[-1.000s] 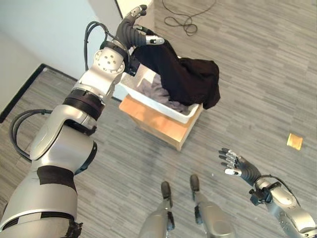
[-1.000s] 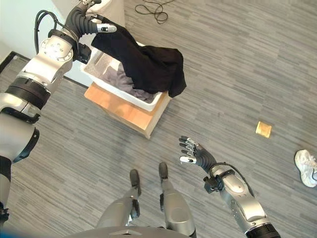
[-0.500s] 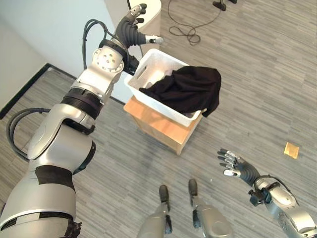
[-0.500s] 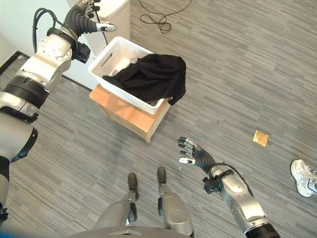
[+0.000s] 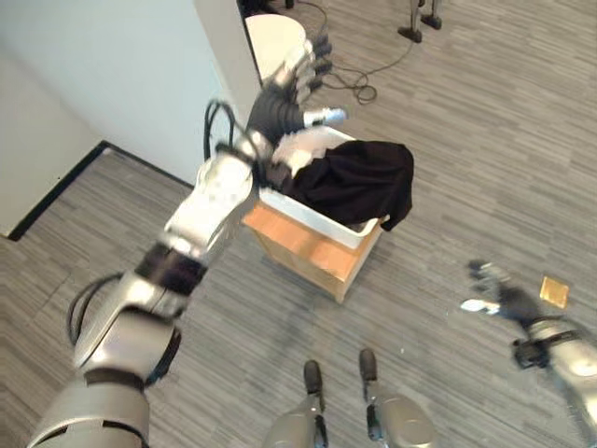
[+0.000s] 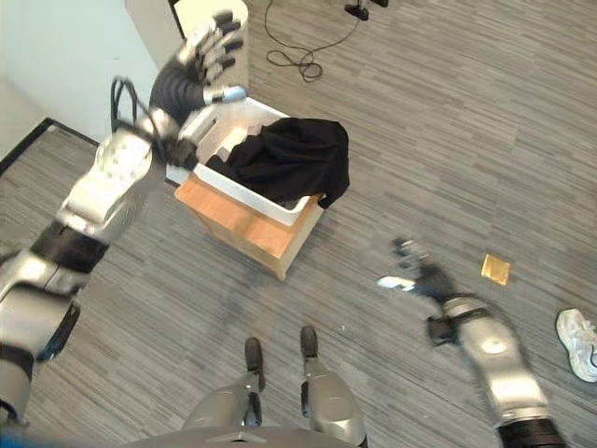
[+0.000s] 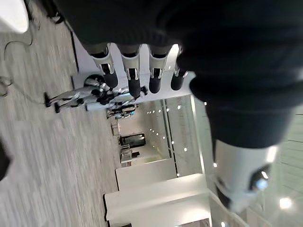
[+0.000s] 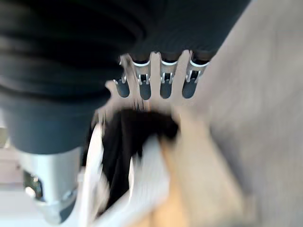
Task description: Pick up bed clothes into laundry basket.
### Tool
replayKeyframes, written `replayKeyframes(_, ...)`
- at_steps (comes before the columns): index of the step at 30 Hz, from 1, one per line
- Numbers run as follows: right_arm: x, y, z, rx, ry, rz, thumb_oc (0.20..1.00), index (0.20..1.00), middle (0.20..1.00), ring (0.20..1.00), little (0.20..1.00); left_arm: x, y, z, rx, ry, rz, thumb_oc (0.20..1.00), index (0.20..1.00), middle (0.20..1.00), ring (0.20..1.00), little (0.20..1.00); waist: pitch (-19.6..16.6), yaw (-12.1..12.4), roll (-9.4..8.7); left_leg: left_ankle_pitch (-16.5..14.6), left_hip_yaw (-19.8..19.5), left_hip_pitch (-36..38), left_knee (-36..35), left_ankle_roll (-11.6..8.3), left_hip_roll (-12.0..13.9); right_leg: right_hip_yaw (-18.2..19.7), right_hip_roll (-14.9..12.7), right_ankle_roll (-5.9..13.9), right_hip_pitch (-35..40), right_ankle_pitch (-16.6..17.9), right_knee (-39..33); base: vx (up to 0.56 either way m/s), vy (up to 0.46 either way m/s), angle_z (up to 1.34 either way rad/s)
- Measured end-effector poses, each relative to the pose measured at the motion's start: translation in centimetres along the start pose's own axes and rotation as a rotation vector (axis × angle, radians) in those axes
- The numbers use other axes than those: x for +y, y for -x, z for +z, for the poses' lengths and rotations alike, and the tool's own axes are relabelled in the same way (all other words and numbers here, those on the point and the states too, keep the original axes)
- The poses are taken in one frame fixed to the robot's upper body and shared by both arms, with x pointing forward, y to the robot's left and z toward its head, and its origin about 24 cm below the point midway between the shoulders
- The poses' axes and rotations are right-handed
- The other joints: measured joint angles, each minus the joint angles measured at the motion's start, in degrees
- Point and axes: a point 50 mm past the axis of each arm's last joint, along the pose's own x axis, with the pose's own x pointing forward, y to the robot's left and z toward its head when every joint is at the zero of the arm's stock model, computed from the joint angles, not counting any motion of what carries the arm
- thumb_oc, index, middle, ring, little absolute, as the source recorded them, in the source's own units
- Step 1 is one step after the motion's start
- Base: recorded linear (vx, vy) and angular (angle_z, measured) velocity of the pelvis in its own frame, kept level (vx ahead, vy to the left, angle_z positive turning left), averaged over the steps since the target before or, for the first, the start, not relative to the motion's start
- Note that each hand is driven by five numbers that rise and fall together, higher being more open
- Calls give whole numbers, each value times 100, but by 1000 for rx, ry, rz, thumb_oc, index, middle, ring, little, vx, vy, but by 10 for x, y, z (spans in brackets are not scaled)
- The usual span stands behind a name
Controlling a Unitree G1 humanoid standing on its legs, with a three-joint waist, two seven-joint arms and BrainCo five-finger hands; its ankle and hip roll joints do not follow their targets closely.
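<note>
I see my left hand (image 6: 207, 58) spread above the basket (image 6: 220, 177); black cloth (image 6: 294, 161) overhangs its rim. Right hand (image 6: 417, 276) spread over bare floor (image 6: 438, 140).

My silver left hand (image 5: 297, 82) with dark fingertips is raised over a white laundry basket (image 5: 308, 213) heaped with black bed clothes (image 5: 359, 177), which sits on a light orange-brown wooden stand (image 5: 312, 252) on grey streaked plank floor (image 5: 485, 140), where a small tan square (image 5: 554, 291) lies.
</note>
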Motion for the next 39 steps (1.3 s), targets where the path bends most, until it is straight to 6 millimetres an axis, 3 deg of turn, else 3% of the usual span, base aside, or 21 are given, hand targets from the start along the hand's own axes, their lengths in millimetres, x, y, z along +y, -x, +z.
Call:
replayKeyframes(2,-32,3,7,-14,46,-131,1000,1000,1000,1000,1000,8,38,-19,86,24,44,1000,1000,1000,1000,1000,-20,141,-22,10,-55,8,23,13,20,-30,29,-8,18,-11,0,14,-4,9)
replayKeyframes(4,-39,2,14,-49,59,-174,1000,1000,1000,1000,1000,23,81,-37,193,37,140,1000,1000,1000,1000,1000,-47,312,-63,10,-77,24,26,14,47,-39,54,-35,46,-47,0,39,-11,3)
replayKeyframes(9,-23,-6,18,-84,34,-135,1000,1000,1000,1000,1000,37,154,-63,380,91,332,1000,1000,1000,1000,1000,-81,740,-123,9,-134,128,26,13,68,-108,74,-27,172,-93,-1,65,-23,7)
replayKeyframes(12,-3,-14,20,-109,-12,-79,1000,1000,1000,1000,1000,43,176,-65,409,104,424,1000,1000,1000,1000,1000,-157,930,-263,-3,-119,204,28,18,64,-99,70,-23,239,-124,3,20,-8,2)
replayKeyframes(15,15,-19,25,-136,-28,-27,1000,1000,1000,1000,1000,55,186,-60,395,87,500,1000,1000,1000,1000,1000,-164,1112,-381,-71,-62,334,28,89,88,-29,80,53,219,-257,261,13,23,-15)
replayKeyframes(18,27,-22,24,-148,-75,-15,1000,1000,1000,1000,1000,54,192,-67,416,108,546,1000,1000,1000,1000,1000,-163,1121,-375,-113,-135,487,35,193,125,-25,25,489,-189,-688,1512,52,13,9)
replayKeyframes(20,34,-22,24,-147,-86,3,1000,1000,1000,1000,1000,53,194,-73,431,124,564,1000,1000,1000,1000,1000,-94,1018,-267,-202,-456,482,138,351,134,162,-4,621,-723,-840,2693,157,-47,48)
replayKeyframes(21,39,-21,25,-151,-98,17,1000,1000,1000,1000,1000,49,193,-76,430,143,571,1000,1000,1000,1000,1000,-90,974,-263,-219,-589,472,222,408,160,372,-16,559,-933,-991,3021,262,-117,48)
replayKeyframes(23,45,-21,29,-167,-101,45,1000,1000,1000,1000,1000,49,193,-76,434,141,570,1000,1000,1000,1000,1000,-64,1004,-222,-245,-714,446,273,379,143,511,-215,579,-1071,-1009,2932,339,-211,41)
replayKeyframes(27,51,-21,34,-190,-122,60,1000,1000,1000,1000,1000,40,175,-88,422,191,538,1000,1000,1000,1000,1000,-2,886,-63,-282,-1538,138,483,418,116,1380,-411,702,-760,-924,934,360,-276,91)
replayKeyframes(29,54,-21,32,-181,-130,61,1000,1000,1000,1000,1000,35,173,-100,462,215,536,1000,1000,1000,1000,1000,11,742,-39,-318,-2003,129,471,367,81,1371,-524,750,-517,-670,337,275,-341,115)
replayKeyframes(31,58,-19,28,-166,-140,64,1000,1000,1000,1000,1000,31,182,-106,492,234,556,1000,1000,1000,1000,1000,-56,725,-180,-434,-2175,233,347,179,98,1247,-629,694,-379,-665,513,242,-408,89)
replayKeyframes(32,59,-21,26,-155,-150,64,1000,1000,1000,1000,1000,29,187,-108,502,243,567,1000,1000,1000,1000,1000,-59,748,-231,-433,-2198,422,175,116,207,1096,-638,660,-375,-358,609,328,-572,69)
replayKeyframes(33,59,-24,25,-147,-155,62,1000,1000,1000,1000,1000,25,192,-110,513,263,584,1000,1000,1000,1000,1000,-64,772,-181,-545,-2064,445,223,170,408,730,-570,504,-368,-200,816,261,-441,52)
replayKeyframes(36,58,-27,28,-156,-159,58,1000,1000,1000,1000,1000,15,198,-116,526,307,602,1000,1000,1000,1000,1000,-87,770,-120,-959,-2000,301,1628,-349,686,356,-312,154,-221,-218,910,96,-314,16)
replayKeyframes(38,48,-28,31,-161,-123,36,1000,1000,1000,1000,1000,15,193,-115,506,315,605,1000,1000,1000,1000,1000,-124,665,-54,-740,-1698,60,2034,-329,811,45,-112,-51,-180,-343,1083,77,-451,45)
replayKeyframes(39,44,-27,31,-158,-115,17,1000,1000,1000,1000,1000,16,184,-115,481,324,602,1000,1000,1000,1000,1000,-110,638,-186,-572,-1348,-105,2327,-319,828,-93,-150,-123,-175,-407,1166,31,-364,59)
